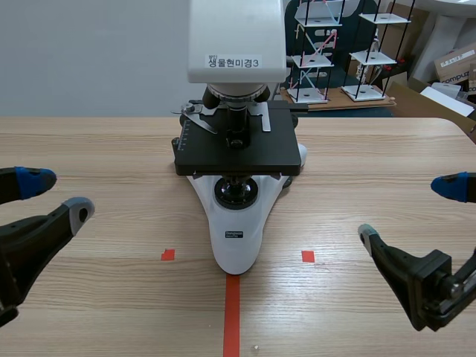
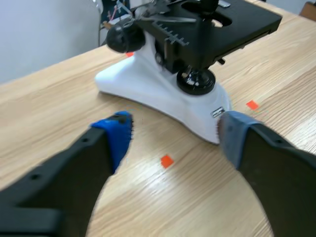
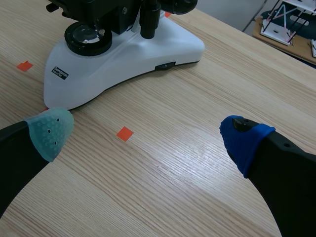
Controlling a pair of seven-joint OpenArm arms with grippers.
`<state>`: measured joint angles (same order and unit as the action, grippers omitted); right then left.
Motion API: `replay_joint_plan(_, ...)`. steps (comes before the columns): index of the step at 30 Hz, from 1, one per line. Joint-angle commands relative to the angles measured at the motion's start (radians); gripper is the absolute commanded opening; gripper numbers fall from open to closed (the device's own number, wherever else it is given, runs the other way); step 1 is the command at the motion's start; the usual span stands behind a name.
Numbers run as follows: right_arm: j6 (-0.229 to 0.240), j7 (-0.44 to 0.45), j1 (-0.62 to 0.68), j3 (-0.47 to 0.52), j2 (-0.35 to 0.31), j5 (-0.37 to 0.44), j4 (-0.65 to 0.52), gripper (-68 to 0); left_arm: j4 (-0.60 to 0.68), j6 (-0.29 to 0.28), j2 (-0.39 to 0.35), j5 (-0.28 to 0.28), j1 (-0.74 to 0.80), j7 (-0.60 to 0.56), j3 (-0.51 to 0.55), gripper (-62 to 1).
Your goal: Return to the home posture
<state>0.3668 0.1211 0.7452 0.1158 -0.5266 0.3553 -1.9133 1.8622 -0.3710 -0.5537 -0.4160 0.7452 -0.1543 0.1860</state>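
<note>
On either side of the microscope (image 1: 236,186), left hand (image 1: 58,195) and right hand (image 1: 407,211) low, left fingers half open, right fingers spread wide.

Left tool (image 1: 56,196) half open, right tool (image 1: 410,211) spread wide

a white label (image 1: 234,62) on the front of the microscope (image 1: 236,30) head reads "생물현미경3" in black korean letters. a smaller line above it is too small to read. a small dark plate (image 1: 234,234) on the white base (image 1: 236,260) carries pale print that cannot be made out in any view. a cardboard box (image 1: 455,63) in the background shows dark letters "compu", cut off at the edge.
</note>
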Motion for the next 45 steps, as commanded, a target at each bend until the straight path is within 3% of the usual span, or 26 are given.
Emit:
replay_joint_plan(1,0.0,0.011,-0.014,0.007,-0.008,0.011,-0.014,0.4,0.023,-0.002,0.027,-0.006,0.023,-0.014,0.019,-17.1)
replay_joint_plan(5,0.0,0.011,-0.014,0.007,-0.008,0.011,-0.014,0.4,0.05,-0.003,0.063,0.003,0.103,-0.014,0.074,-11.3)
replay_joint_plan(10,0.0,0.011,-0.014,0.007,-0.008,0.01,-0.014,0.4,0.102,-0.006,0.105,0.095,0.178,-0.022,0.106,-2.9)
replay_joint_plan(15,0.0,0.011,-0.014,0.007,-0.008,0.01,-0.014,0.4,0.129,-0.009,0.121,0.122,0.208,-0.028,0.115,1.1)
replay_joint_plan(45,0.0,0.011,-0.014,0.007,-0.008,0.01,-0.014,0.4,0.129,-0.01,0.121,0.121,0.204,-0.037,0.115,1.1)
